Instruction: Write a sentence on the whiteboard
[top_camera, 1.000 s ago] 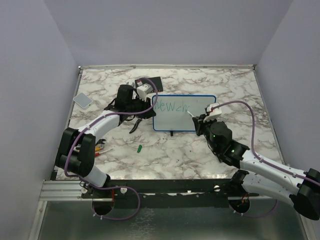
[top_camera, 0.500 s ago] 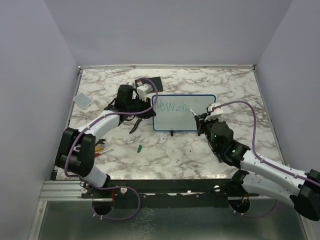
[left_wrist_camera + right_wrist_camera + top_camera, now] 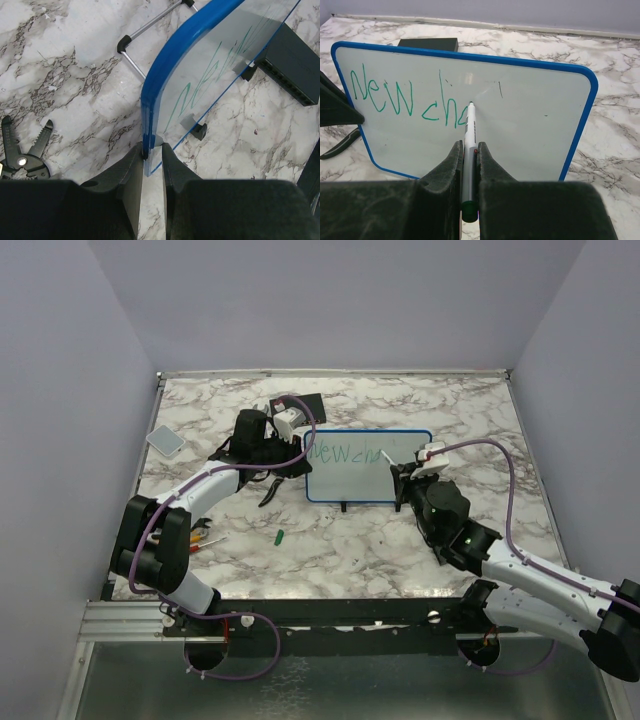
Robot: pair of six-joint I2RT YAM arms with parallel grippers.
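Note:
The whiteboard (image 3: 370,466) with a blue rim stands tilted mid-table; it also shows in the right wrist view (image 3: 530,125) and edge-on in the left wrist view (image 3: 200,30). The sentence (image 3: 407,97) in green reads "New cha" on one line; it also shows in the top view (image 3: 345,454). My left gripper (image 3: 152,150) is shut on the board's left rim. My right gripper (image 3: 468,150) is shut on a white marker (image 3: 469,135) with a green end, its tip on the board at the last letter.
A black box with ports (image 3: 305,405) lies behind the board. A grey pad (image 3: 165,440) lies at the far left. A green marker cap (image 3: 281,536) and black pliers (image 3: 22,155) lie on the marble table (image 3: 480,420), with small tools (image 3: 205,535) near the left arm.
The text grew from "New ch" to "New cha". My right gripper moved a little up along the board with the marker. The left arm has not moved.

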